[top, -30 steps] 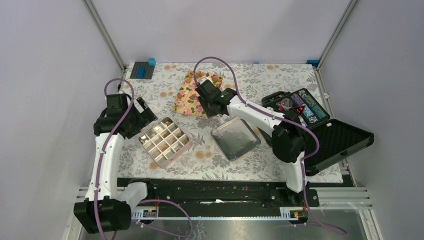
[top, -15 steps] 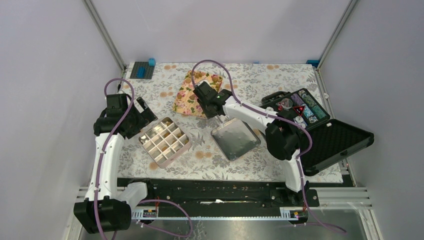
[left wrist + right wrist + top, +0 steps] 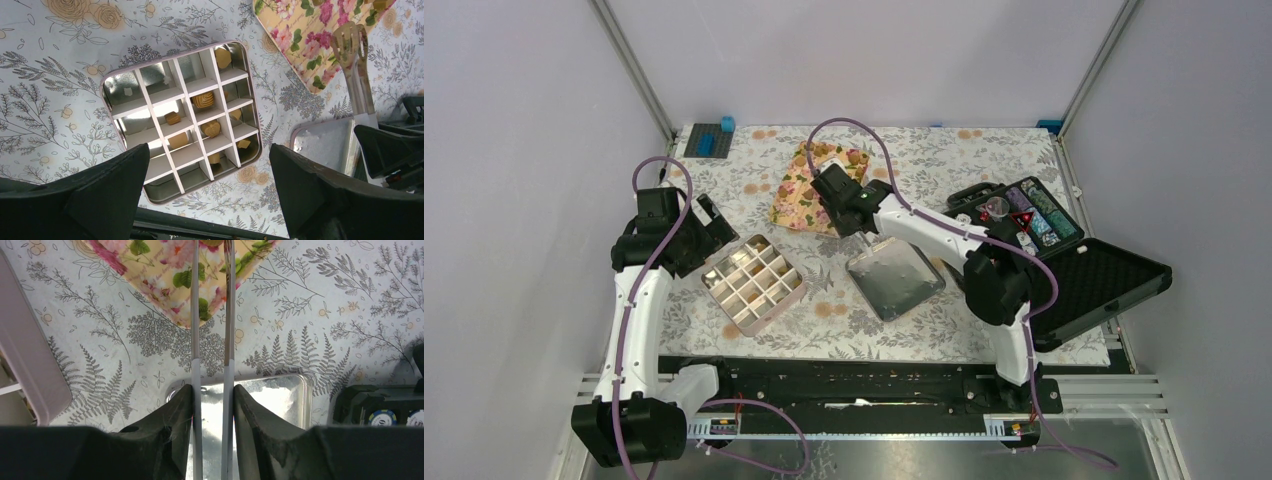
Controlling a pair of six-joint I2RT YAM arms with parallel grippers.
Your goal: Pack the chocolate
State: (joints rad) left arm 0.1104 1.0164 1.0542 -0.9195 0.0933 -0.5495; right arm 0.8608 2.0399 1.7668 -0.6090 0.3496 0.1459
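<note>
Chocolate (image 3: pixel 205 100) in several tin (image 3: pixel 120 97) cells; tongs (image 3: pixel 195 315) pinched in right gripper (image 3: pixel 212 392), tips over tray (image 3: pixel 155 270); left gripper (image 3: pixel 209 149) wide above tin.

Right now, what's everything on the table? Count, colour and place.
pink-rimmed divided metal tin: one, white dividers, left of centre
small golden-brown chocolate lumps: several, in the tin's cells
square silver tin lid: one, centre, beside the tin
yellow tray printed with pink flowers: one, far centre
metal tongs: one pair, silver, tips over the tray
open black case: one, right side
round striped chips: several, mixed colours, in the case
blue bricks on dark plate: one set, far-left corner
grey floral tablecloth: one, covering the table
left gripper: black, open, by the tin
right gripper: black, shut on the tongs
</note>
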